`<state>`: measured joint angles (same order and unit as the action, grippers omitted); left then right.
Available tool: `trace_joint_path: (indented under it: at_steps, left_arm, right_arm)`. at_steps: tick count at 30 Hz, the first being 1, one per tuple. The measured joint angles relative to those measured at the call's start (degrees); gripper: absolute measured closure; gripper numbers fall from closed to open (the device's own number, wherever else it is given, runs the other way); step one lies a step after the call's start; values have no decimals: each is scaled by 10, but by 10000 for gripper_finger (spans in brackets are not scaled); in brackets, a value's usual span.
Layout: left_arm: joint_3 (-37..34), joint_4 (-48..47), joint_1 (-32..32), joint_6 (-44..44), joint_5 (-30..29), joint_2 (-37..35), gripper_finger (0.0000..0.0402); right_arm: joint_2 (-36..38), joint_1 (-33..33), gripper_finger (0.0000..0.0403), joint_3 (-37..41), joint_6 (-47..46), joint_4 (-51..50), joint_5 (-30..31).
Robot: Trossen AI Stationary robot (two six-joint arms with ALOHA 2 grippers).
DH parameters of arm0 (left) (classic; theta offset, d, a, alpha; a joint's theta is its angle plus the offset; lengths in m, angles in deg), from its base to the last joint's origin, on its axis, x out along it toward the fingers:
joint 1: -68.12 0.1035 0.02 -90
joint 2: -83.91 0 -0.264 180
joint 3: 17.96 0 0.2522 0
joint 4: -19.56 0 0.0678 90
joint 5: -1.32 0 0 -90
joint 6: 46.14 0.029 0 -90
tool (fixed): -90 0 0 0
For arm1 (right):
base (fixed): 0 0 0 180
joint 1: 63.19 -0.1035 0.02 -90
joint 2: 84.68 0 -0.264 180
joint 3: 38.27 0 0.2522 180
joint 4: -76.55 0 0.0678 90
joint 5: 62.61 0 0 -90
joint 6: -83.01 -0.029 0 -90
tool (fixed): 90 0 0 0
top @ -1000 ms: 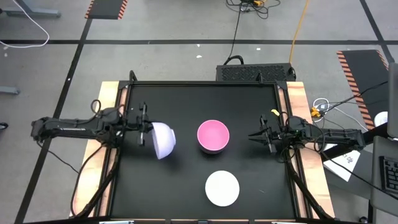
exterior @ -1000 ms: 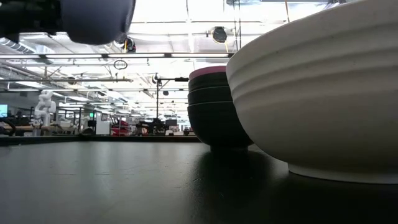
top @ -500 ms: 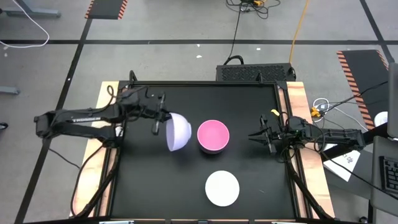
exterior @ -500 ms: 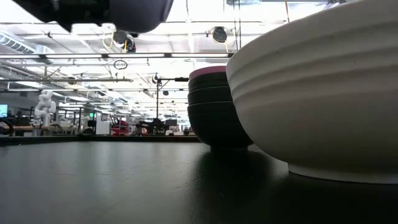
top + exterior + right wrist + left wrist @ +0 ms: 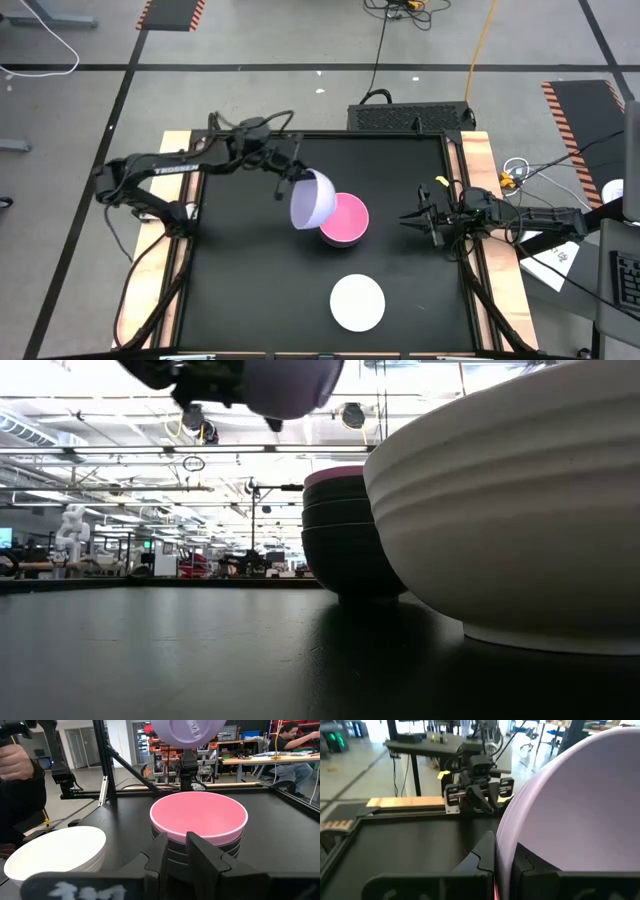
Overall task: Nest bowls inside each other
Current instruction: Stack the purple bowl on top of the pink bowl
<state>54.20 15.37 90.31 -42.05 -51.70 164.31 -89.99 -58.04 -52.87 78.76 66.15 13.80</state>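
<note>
The left gripper (image 5: 290,178) is pinching the rim of the lavender bowl (image 5: 311,200), carrying it tilted just above the pink bowl (image 5: 344,218), probably to drop it in. The pink bowl is sitting nested atop the black bowls (image 5: 200,849). The white bowl (image 5: 357,302) is standing apart, empty. The right gripper (image 5: 412,218) is waiting beside the table's edge, its fingers slightly apart and holding nothing.

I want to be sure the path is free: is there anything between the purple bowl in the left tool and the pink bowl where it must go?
Nothing visible does. The left tool holds the purple bowl tilted in the air, at the pink bowl's edge; that bowl's inside looks empty.
</note>
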Motion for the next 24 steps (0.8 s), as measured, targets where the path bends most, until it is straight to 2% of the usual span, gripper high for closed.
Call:
trace_joint_path:
  at_steps: [8, 14, 24]
  left_arm:
    - [147, -145, 3, 26, 16, 110, 392]
    - [227, -246, 3, 37, 9, 169, 392]
    - [300, -293, -18, 38, 6, 239, 392]
  right_arm:
    - [0, 0, 339, 0, 0, -2, 0]
    - [0, 0, 339, 0, 0, -2, 0]
    - [0, 0, 339, 0, 4, -3, 0]
